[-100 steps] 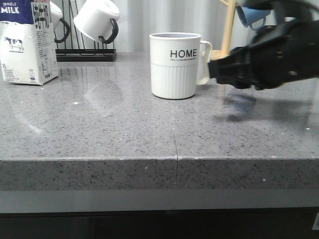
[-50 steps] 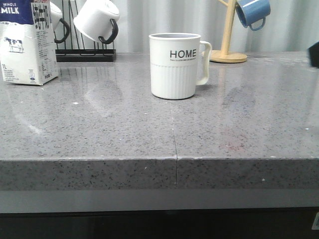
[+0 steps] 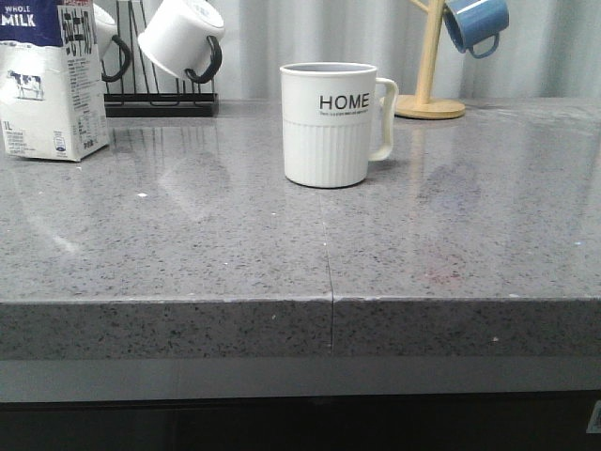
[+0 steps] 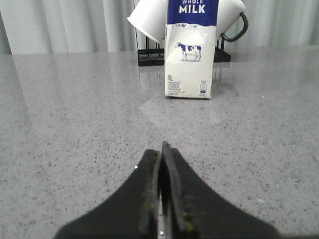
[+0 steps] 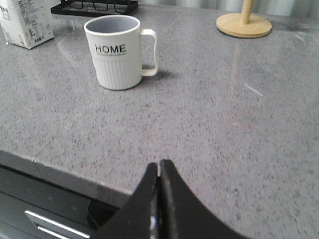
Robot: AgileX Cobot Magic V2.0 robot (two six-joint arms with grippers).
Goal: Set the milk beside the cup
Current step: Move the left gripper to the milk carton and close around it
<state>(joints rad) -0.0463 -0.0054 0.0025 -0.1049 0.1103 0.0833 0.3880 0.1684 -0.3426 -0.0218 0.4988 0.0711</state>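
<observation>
The milk [image 3: 52, 80] stands upright at the far left of the grey counter, white carton with a blue top and a cow picture. It also shows in the left wrist view [image 4: 191, 55] and at a corner of the right wrist view [image 5: 27, 22]. The cup [image 3: 329, 124], off-white, ribbed, marked "HOME", stands mid-counter with its handle to the right; it shows in the right wrist view too [image 5: 118, 52]. My left gripper [image 4: 161, 149] is shut and empty, well short of the milk. My right gripper [image 5: 159, 165] is shut and empty over the counter's front edge. Neither arm shows in the front view.
A black rack [image 3: 160, 99] with white mugs [image 3: 183, 38] stands behind the milk. A wooden mug tree [image 3: 430, 94] with a blue mug [image 3: 477, 23] stands at the back right. The counter's front edge [image 3: 329, 301] drops to dark drawers.
The right arm, which crossed the right side of the front view one second ago, has withdrawn out of that view. The milk and cup have not moved.
</observation>
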